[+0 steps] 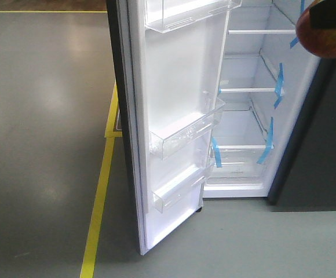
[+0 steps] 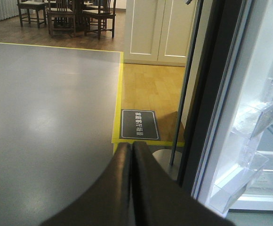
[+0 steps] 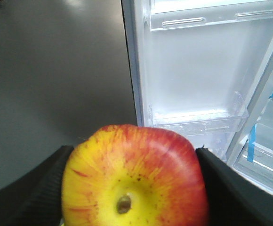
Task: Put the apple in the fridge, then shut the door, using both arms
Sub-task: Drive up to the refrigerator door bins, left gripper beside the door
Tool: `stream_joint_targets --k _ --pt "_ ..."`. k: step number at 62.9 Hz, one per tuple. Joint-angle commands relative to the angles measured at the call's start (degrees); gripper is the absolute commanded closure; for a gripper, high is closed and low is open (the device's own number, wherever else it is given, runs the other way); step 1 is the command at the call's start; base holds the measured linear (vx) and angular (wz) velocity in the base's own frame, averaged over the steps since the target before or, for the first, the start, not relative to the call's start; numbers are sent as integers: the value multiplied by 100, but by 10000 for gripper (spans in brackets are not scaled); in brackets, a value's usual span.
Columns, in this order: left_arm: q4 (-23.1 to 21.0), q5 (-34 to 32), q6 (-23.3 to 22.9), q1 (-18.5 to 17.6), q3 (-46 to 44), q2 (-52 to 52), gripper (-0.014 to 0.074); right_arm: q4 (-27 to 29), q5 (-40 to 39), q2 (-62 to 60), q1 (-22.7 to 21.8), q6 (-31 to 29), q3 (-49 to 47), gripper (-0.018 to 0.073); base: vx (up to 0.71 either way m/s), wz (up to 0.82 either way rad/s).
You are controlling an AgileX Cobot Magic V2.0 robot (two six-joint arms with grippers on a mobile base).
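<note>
My right gripper (image 3: 134, 155) is shut on the apple (image 3: 134, 179), red and yellow, with a black finger on each side. The apple (image 1: 325, 35) also shows at the top right of the front view, level with the fridge's upper shelves. The fridge (image 1: 255, 116) stands open, white inside with blue-taped shelves. Its door (image 1: 179, 116) swings out to the left, with clear bins on the white lining. In the right wrist view the door (image 3: 193, 70) faces me. My left gripper (image 2: 132, 148) is shut and empty, left of the door's dark outer edge (image 2: 212, 94).
A yellow floor line (image 1: 101, 191) runs along the grey floor left of the door. A thin pole on a round base (image 2: 183, 94) stands beside the door's outer face. Wooden chairs (image 2: 61, 14) and a cream cabinet (image 2: 160, 30) are far back.
</note>
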Motion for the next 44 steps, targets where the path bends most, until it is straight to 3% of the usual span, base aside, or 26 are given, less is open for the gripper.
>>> stream_joint_targets --k 1,44 --pt "-14 -404 -4 -36 159 -82 603 280 -14 -139 -21 -31 -172 566 13 0" --pt "-14 -404 -4 -36 159 -82 603 280 -14 -139 -21 -31 -172 566 12 2"
